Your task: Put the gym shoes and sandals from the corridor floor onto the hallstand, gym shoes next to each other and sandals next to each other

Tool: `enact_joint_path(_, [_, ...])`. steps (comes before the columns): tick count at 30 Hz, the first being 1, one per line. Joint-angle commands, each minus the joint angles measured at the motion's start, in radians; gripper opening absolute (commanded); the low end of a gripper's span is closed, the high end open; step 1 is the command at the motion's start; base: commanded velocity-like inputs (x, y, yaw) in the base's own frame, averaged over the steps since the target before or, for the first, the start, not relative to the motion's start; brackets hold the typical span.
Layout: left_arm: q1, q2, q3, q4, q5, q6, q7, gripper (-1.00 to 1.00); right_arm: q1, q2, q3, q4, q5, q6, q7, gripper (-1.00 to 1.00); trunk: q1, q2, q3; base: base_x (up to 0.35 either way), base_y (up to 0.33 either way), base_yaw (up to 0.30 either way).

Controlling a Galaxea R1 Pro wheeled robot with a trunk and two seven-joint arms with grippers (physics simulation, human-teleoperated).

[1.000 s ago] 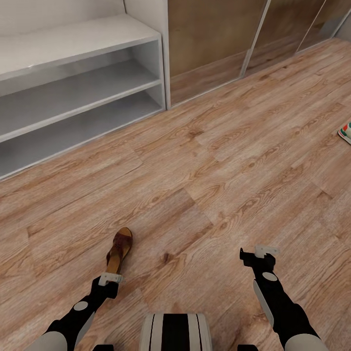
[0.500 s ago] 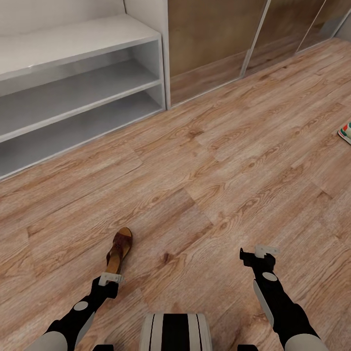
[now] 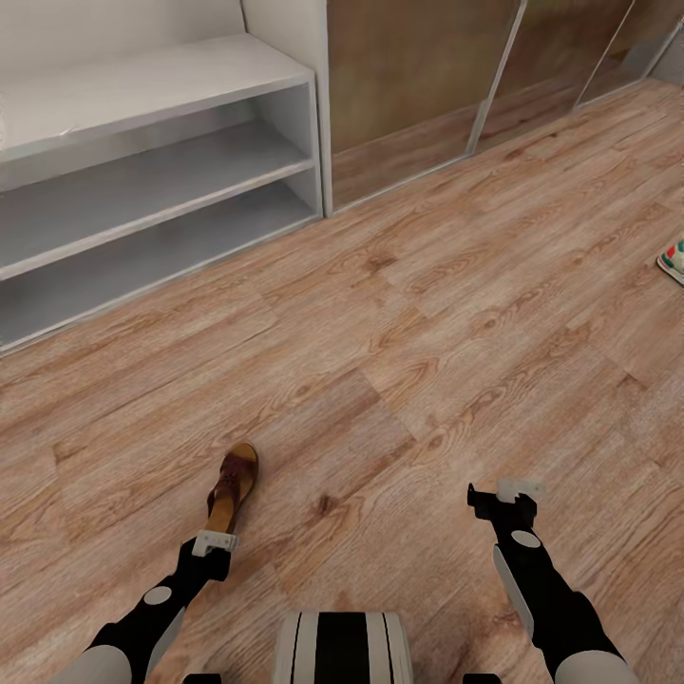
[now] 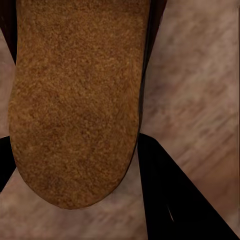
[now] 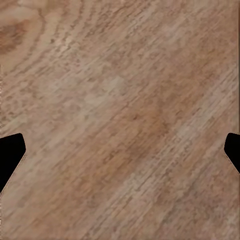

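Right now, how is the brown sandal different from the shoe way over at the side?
The sandal is dark brown with a tan footbed; the gym shoe is white with green and red. The sandal shows whole, right by the left claw; the gym shoe is cut off at the picture's edge, far from both claws. Both lie on the floor.

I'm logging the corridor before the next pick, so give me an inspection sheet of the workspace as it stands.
Surface: wood-plank corridor floor, bare around the arms.
Job's things: one sandal lies on the floor; a gym shoe sits at the view's right edge; hallstand shelves hold no shoes in the visible part.
Clutter: nothing seen.
Grippers: left claw sits at the sandal's heel, fingers straddling it, grip not certain; right claw open over bare floor.
Cables: nothing seen.
Surroundings: mirrored doors beside the hallstand.
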Motion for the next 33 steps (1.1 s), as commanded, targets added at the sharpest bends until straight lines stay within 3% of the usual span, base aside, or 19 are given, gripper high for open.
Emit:
enact_joint_path(1, [0.0, 0.0, 0.009, 0.001, -0.013, -0.003, -0.007, -1.0, 0.0, 0.0, 0.001, -0.001, -0.001, 0.006, -0.004, 1.0, -0.001, 0.0, 0.003, 0.0, 0.0, 0.0])
enact_joint_path(13, [0.003, 0.001, 0.009, 0.004, -0.015, -0.003, -0.007, -1.0, 0.001, -0.002, 0.002, 0.007, 0.006, 0.003, -0.003, 1.0, -0.006, 0.003, 0.05, 0.0, 0.0, 0.0])
enact_joint_path(23, [0.04, 0.007, 0.012, 0.001, -0.014, -0.001, -0.006, -1.0, 0.001, 0.0, 0.003, 0.009, 0.009, -0.003, -0.002, 1.0, -0.01, 0.005, 0.089, 0.0, 0.0, 0.0])
enact_joint_path(25, [0.053, 0.008, 0.017, -0.003, -0.011, -0.002, -0.006, -1.0, 0.001, 0.0, 0.003, 0.009, 0.009, -0.004, -0.002, 1.0, -0.011, 0.006, 0.096, 0.0, 0.0, 0.0])
enact_joint_path(28, [0.088, 0.011, 0.055, -0.01, 0.009, -0.004, -0.009, -1.0, 0.002, -0.001, 0.003, 0.011, 0.01, -0.007, -0.003, 1.0, -0.013, 0.006, 0.108, 0.0, 0.0, 0.0])
enact_joint_path(33, [0.114, 0.021, 0.063, -0.01, 0.014, -0.004, -0.008, -1.0, 0.015, -0.002, 0.003, 0.026, 0.009, -0.015, -0.002, 1.0, -0.015, 0.008, 0.133, 0.0, 0.0, 0.0])
